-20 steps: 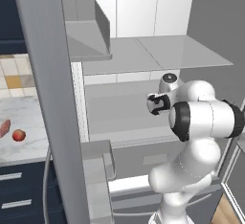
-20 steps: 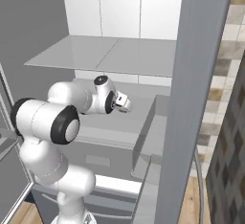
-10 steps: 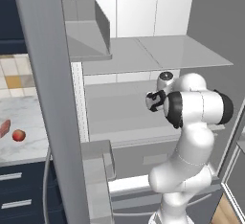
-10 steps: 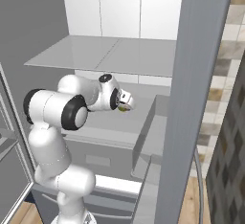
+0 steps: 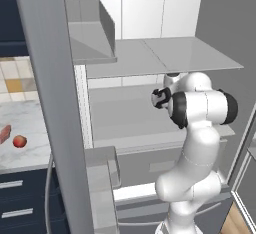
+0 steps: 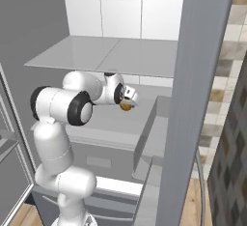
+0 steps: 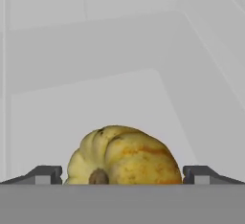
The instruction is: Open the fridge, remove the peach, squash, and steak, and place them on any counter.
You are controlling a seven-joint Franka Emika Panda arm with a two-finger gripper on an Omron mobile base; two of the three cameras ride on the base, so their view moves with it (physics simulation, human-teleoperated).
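The squash [image 7: 123, 156] is held between the gripper's [image 7: 123, 173] fingertips (above a fridge [image 6: 144, 61] shelf).

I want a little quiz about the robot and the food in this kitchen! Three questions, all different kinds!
1. True or false: the end effector is clamped shut on the squash.
2. Which foods lie on the counter? A) peach and steak B) only the peach C) squash and steak
3. Fill in: the squash is held above a shelf inside the ____.

Key
1. True. Its fingertips are closed on either side of the squash.
2. A. The peach lies beside the steak.
3. The fridge.
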